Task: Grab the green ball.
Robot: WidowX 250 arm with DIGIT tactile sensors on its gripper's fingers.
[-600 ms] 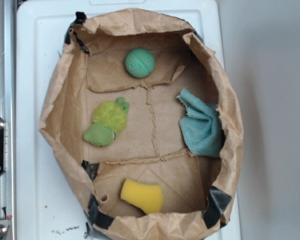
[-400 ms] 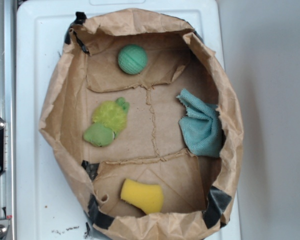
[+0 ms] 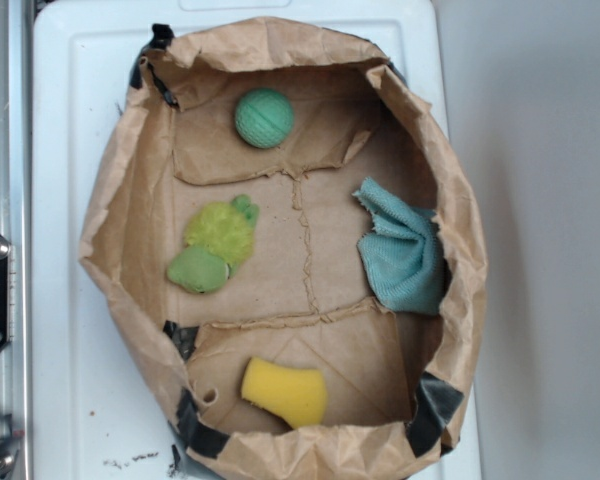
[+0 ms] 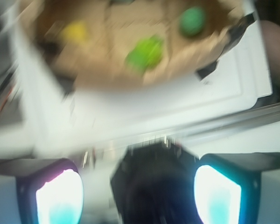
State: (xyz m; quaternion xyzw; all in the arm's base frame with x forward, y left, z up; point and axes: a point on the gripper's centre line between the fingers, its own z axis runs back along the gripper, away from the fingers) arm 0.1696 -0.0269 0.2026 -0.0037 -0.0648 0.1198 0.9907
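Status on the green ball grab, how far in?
Done: nothing. The green ball sits free near the far wall of the paper bag tray. In hand: the gripper is outside the tray over the white base, jaws wide apart, empty, view motion-blurred. Left: reach, descend, close.

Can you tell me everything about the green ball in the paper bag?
The green ball is a small round teal-green sphere with a fine ribbed, mesh-like skin. It sits whole on the brown floor of the paper bag, near the far wall, alone. Nothing but the paper touches it. In the blurry wrist view it is only a green blob.
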